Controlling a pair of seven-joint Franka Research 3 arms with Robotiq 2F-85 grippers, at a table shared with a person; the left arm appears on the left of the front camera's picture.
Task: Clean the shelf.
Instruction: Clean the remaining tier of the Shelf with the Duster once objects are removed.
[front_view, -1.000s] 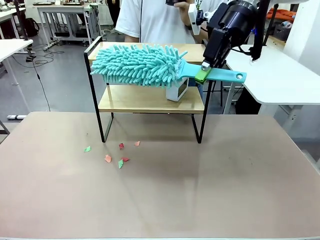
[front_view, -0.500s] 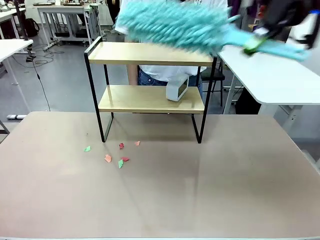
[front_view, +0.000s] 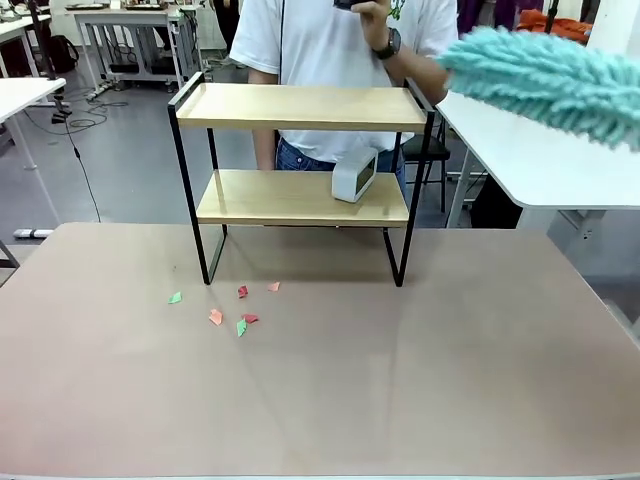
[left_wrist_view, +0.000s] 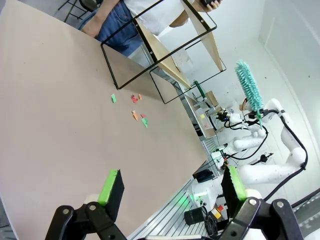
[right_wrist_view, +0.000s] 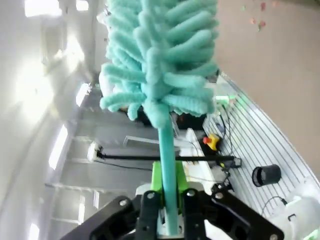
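Note:
The shelf (front_view: 300, 106) stands at the table's far side, two light boards in a black frame; the left wrist view shows it tilted (left_wrist_view: 162, 47). A fluffy teal duster (front_view: 552, 80) hangs in the air up at the right, off the shelf and over the neighbouring white table. My right gripper (right_wrist_view: 168, 199) is shut on the duster's teal handle, with the head (right_wrist_view: 160, 55) rising above it. My left gripper (left_wrist_view: 171, 187) hovers open above the brown table, nothing between its green pads. Far off, the duster (left_wrist_view: 248, 87) sticks up from the right arm.
A small white device (front_view: 353, 178) sits on the lower board at its right end. Several red and green paper scraps (front_view: 235, 305) lie on the brown table (front_view: 400, 380) in front of the shelf's left leg. A person in a white shirt (front_view: 320, 40) stands behind the shelf.
The duster was held in front of the top board, then swung up and away to the right. The right arm has left the front picture. The top board is now bare.

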